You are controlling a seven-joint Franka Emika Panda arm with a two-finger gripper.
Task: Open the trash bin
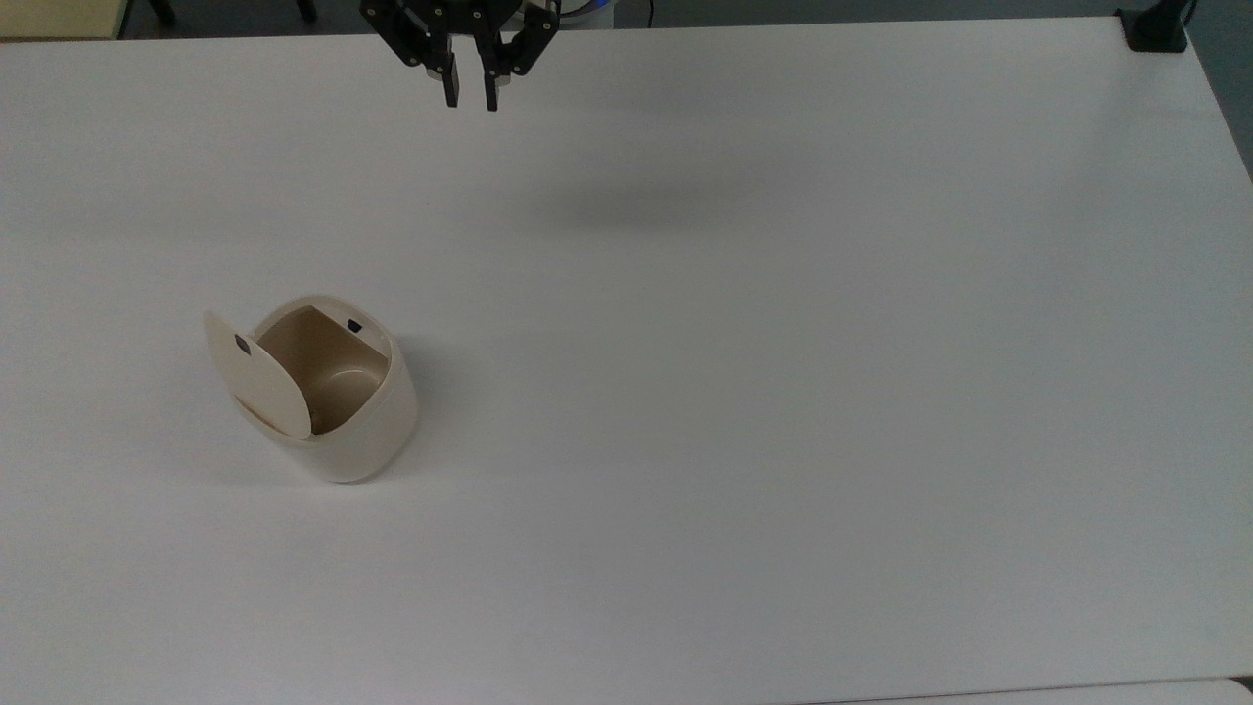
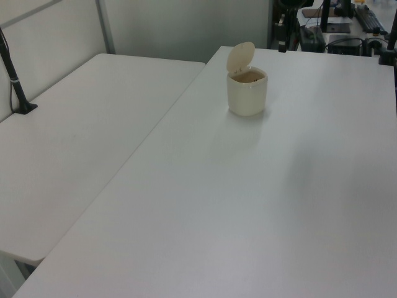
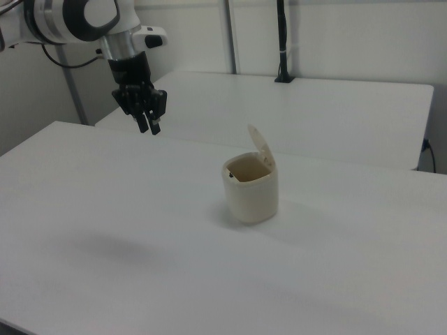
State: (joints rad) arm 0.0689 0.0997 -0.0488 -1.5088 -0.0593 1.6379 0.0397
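top view – trash bin point(image 1: 338, 431): cream-beige, upright on the white worktop point(image 1: 783, 392), at the top view's left, about mid-height.
top view – lid point(image 1: 253, 377): flipped up, standing near vertical on the bin's side toward the top view's left; underside faces the opening; small dark spot near its upper edge.
top view – bin inside: tan cavity open to the camera; small black button point(image 1: 354, 325) on the rim toward the top view's upper right.
top view – pincer point(image 1: 471, 93): black, at the top edge, well apart from the bin; fingers pointing down the frame with a narrow gap between them, nothing held.
left view – trash bin point(image 2: 247, 93): far end of the worktop point(image 2: 260, 205), long axis vertical; lid point(image 2: 240, 58) raised, leaning toward the left view's left.
left view – pincer: dark shapes at the top edge behind the bin, state cannot be told here.
right view – trash bin point(image 3: 251, 192): mid-frame, upright; lid point(image 3: 260, 149) hinged up on the right view's right side, opening faces up.
right view – pincer point(image 3: 152, 125): hangs above the worktop point(image 3: 140, 237) at the right view's upper left, fingers down, slightly parted, empty.
right view – arm point(image 3: 84, 21): white with black joint, enters from the right view's top left.
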